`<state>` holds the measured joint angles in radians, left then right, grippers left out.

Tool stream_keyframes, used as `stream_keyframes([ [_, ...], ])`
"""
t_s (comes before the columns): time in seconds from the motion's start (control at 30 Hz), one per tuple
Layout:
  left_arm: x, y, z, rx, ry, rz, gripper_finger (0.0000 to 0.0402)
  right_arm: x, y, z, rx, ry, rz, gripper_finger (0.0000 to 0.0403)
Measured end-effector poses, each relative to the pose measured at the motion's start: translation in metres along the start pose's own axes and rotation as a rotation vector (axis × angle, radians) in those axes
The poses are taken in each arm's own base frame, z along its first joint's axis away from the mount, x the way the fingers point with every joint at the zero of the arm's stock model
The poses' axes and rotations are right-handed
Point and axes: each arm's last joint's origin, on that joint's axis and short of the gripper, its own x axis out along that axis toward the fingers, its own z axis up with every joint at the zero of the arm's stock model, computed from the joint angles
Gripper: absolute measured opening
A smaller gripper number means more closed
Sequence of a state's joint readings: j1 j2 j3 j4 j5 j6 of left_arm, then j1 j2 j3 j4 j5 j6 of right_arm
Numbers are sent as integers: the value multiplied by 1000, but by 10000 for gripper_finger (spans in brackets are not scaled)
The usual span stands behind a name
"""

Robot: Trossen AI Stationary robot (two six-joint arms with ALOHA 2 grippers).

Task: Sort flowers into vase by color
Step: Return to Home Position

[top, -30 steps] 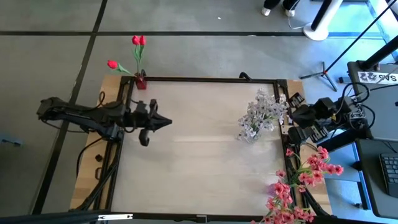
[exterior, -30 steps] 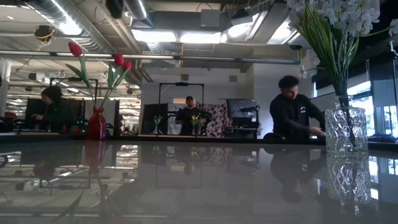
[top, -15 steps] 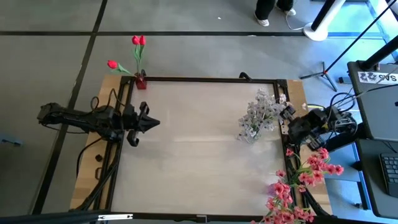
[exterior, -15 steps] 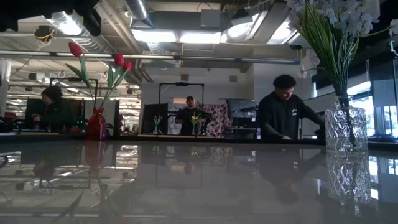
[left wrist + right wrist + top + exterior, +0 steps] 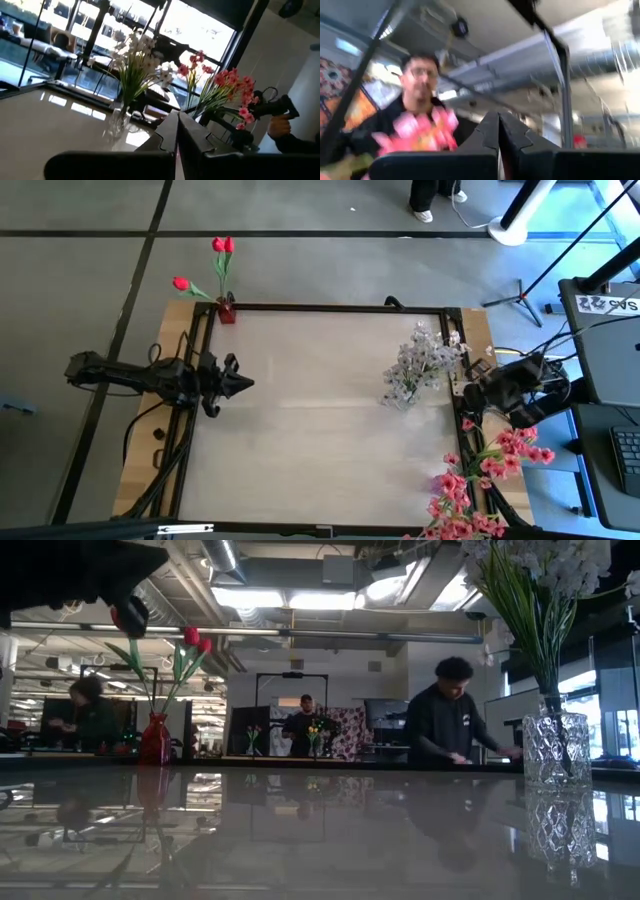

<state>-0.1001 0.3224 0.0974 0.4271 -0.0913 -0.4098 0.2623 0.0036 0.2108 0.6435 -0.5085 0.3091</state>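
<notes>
Red buds point(image 5: 222, 248) stand in a small red vase point(image 5: 227, 311) at the table's far left corner, also in the low view point(image 5: 154, 740). White sprays point(image 5: 422, 363) stand in a cut-glass vase point(image 5: 555, 748) on the right part of the table. Pink sprays point(image 5: 480, 480) rise at the near right corner; what holds them is hidden. My left gripper point(image 5: 243, 383) hovers at the left edge, shut and empty point(image 5: 177, 131). My right gripper point(image 5: 468, 392) is at the right edge between white and pink flowers, shut and empty point(image 5: 498, 131).
A dark frame point(image 5: 330, 307) runs round the light tabletop point(image 5: 310, 430); its middle is bare. Cables point(image 5: 160, 440) lie along the left edge. A tripod and a desk with equipment point(image 5: 600, 300) stand right of the table. People point(image 5: 445, 725) are in the room beyond.
My left gripper has drawn back toward the table's left edge, and its arm now shows dark at the low view's upper left. My right arm has pulled in toward the right edge and a little toward the near edge. The flowers and vases have stayed in place.
</notes>
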Motion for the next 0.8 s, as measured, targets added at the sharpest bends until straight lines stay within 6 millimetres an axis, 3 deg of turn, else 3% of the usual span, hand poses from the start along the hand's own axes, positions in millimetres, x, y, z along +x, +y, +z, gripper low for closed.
stream_keyframes([
  [0.13,-6,5,-10,13,-51,-22,5,-1,4,12,-24,-107,46,1],
  [0.43,-8,7,-18,50,-14,-39,5,-1,-1,-16,263,178,54,1],
  [0.8,-8,8,-19,53,6,-34,5,-4,0,-26,401,301,92,1],
])
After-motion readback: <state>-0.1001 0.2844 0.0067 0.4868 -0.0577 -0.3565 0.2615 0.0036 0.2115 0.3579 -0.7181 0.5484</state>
